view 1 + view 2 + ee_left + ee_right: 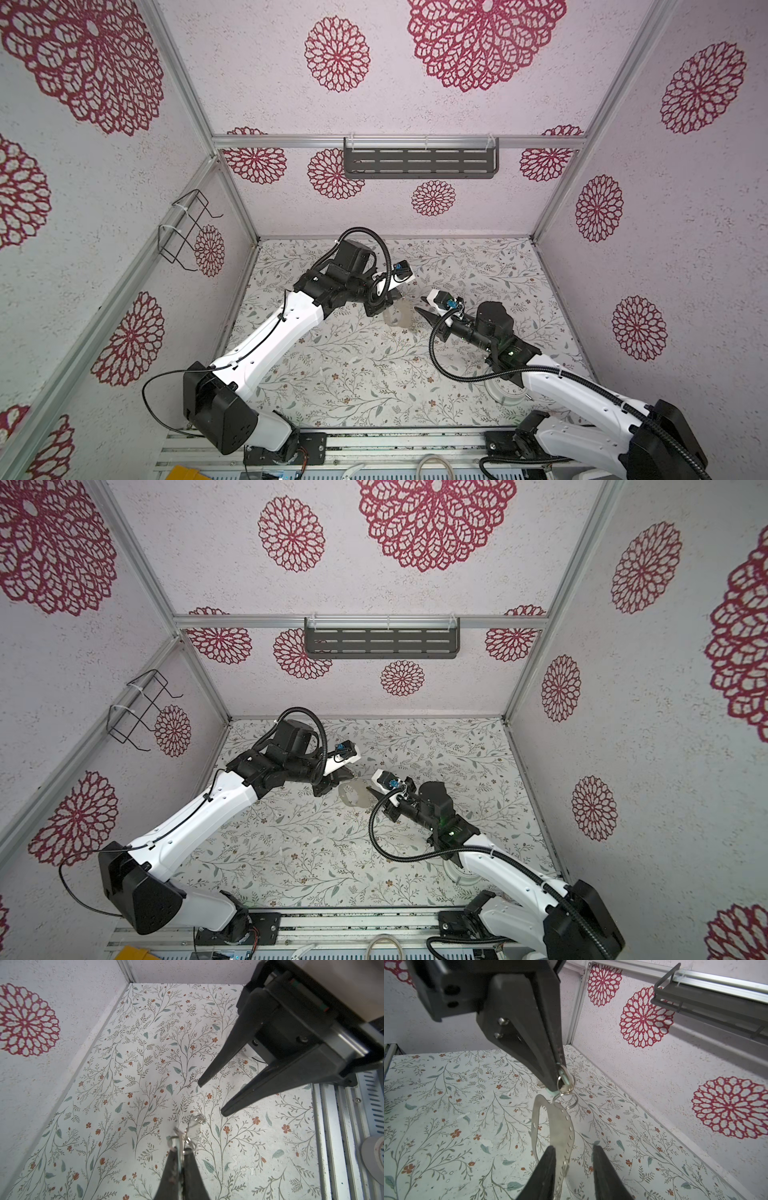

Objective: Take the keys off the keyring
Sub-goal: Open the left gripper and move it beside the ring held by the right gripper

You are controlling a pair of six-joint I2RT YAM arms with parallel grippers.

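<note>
The keyring [560, 1126], a flat dull-metal loop with a row of small holes, hangs above the floral table and shows faintly in both top views [397, 316] [353, 792]. At its upper end are two split rings [568, 1093] and the keys [563, 1079], of which I see only a pale green tag; the blades are hidden. My left gripper [180, 1148] [558, 1082] is shut on that cluster. My right gripper [573, 1148] [211, 1097] is part open just to the right of the loop. Both fingers stand apart from it.
A round white clock [505, 392] lies on the table under the right arm, near the front edge. A dark slotted shelf [419, 162] hangs on the back wall and a wire rack [187, 228] on the left wall. The metal rail [374, 444] runs along the front.
</note>
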